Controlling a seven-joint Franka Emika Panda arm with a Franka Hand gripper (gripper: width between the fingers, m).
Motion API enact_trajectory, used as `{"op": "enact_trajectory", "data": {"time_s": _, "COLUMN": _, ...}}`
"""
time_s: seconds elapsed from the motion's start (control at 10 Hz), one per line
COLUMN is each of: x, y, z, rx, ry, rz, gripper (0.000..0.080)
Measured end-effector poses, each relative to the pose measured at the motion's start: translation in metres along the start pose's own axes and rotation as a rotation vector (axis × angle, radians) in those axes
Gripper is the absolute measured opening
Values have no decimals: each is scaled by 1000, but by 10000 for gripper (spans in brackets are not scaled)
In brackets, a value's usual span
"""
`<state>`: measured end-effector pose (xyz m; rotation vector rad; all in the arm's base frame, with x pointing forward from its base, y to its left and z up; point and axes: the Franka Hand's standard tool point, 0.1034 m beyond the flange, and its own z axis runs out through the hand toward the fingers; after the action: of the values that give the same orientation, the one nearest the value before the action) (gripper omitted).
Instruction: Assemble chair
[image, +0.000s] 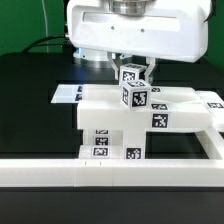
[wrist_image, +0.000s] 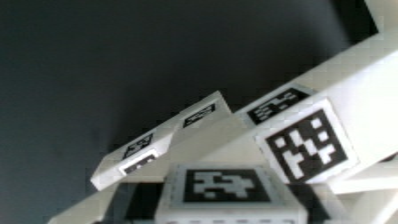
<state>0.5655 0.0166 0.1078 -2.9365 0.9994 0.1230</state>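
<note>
The partly joined chair (image: 128, 118) stands mid-table as stacked white tagged blocks, with a wide slab (image: 168, 104) across the top. My gripper (image: 134, 70) hangs right over it, shut on a small white tagged chair piece (image: 134, 88) that sits upright at the slab's top. In the wrist view that piece (wrist_image: 217, 188) fills the space between my dark fingers, tag facing the camera, and a tagged chair slab (wrist_image: 306, 140) lies just beyond it. Where the held piece meets the slab is hidden.
A long low white border rail (image: 90, 172) runs along the front and turns up the exterior view's right (image: 214, 140). The marker board (image: 68, 93) lies flat behind the chair on the exterior view's left. The table is black.
</note>
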Motion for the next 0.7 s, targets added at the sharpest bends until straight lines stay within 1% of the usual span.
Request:
{"op": "enact_trajectory", "data": {"time_s": 0.2, "x": 0, "y": 0, "z": 0, "rx": 5, "ry": -3, "rz": 136, "gripper": 269}}
{"op": "enact_trajectory", "data": {"time_s": 0.3, "x": 1, "y": 1, "z": 0, "rx": 12, "ry": -7, "rz": 187, "gripper": 269}}
{"op": "enact_trajectory", "data": {"time_s": 0.7, "x": 1, "y": -1, "z": 0, "rx": 12, "ry": -6, "rz": 475, "gripper": 269}}
